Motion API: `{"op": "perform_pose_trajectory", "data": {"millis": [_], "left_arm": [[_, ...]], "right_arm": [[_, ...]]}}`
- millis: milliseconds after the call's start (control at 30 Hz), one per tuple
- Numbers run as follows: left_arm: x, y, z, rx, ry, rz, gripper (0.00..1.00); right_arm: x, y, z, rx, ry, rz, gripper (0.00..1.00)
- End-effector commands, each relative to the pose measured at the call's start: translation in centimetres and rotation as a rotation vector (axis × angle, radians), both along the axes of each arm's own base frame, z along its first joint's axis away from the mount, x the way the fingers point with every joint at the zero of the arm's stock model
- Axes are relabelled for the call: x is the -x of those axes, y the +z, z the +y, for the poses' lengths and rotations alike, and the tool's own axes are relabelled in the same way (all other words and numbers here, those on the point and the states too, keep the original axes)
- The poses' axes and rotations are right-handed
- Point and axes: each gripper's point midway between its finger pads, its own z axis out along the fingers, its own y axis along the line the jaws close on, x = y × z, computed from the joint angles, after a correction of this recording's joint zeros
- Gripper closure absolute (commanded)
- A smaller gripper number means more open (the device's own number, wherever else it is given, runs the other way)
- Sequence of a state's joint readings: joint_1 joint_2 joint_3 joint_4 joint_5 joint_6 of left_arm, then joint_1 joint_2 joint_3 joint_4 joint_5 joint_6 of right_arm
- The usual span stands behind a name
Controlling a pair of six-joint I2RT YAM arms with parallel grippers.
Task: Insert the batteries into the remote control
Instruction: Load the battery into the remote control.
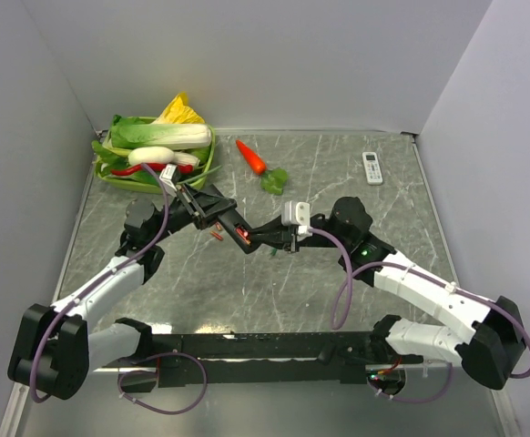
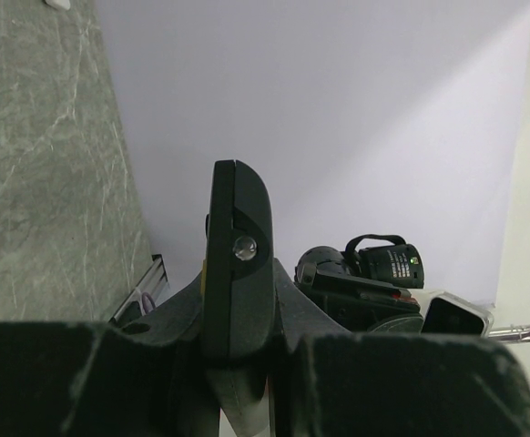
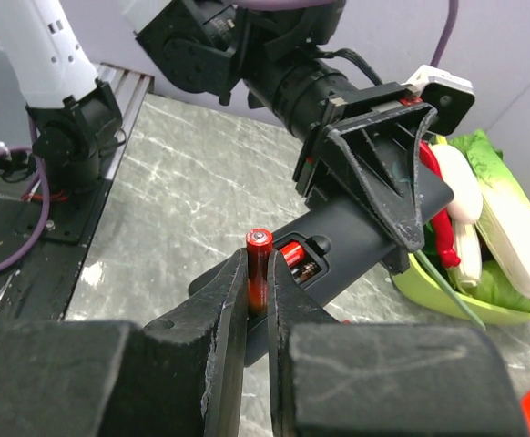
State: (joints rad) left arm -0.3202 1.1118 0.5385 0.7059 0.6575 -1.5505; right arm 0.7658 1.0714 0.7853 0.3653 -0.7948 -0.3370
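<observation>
My left gripper is shut on the slim black remote control and holds it above the table. In the left wrist view the remote control stands edge-on between the fingers of the left gripper. The right wrist view shows the remote control with its back compartment open and one red battery lying inside. My right gripper is shut on a second red battery, upright at the compartment's near end. A loose red battery lies on the table below.
A green tray of vegetables stands at the back left, close behind the left gripper. An orange carrot with a green leaf lies at the back middle. A white remote lies at the back right. Walls enclose three sides.
</observation>
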Motion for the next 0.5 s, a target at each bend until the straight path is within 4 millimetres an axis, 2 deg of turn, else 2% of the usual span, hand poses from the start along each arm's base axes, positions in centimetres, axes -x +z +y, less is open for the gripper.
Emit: {"op": "perform_pose_trajectory", "data": {"millis": [0, 167, 467], "left_arm": [[0.9, 4.2, 0.0, 0.069, -0.027, -0.103, 0.98], [1.1, 4.2, 0.1, 0.071, -0.029, -0.107, 0.98], [1.4, 4.4, 0.2, 0.077, -0.028, -0.111, 0.98]], "right_arm": [[-0.7, 1.3, 0.4, -0.057, 0.012, 0.003, 0.94], [-1.2, 2.0, 0.9, -0.082, 0.026, -0.009, 0.94], [-1.6, 0.8, 1.1, -0.054, 0.034, -0.003, 0.92]]}}
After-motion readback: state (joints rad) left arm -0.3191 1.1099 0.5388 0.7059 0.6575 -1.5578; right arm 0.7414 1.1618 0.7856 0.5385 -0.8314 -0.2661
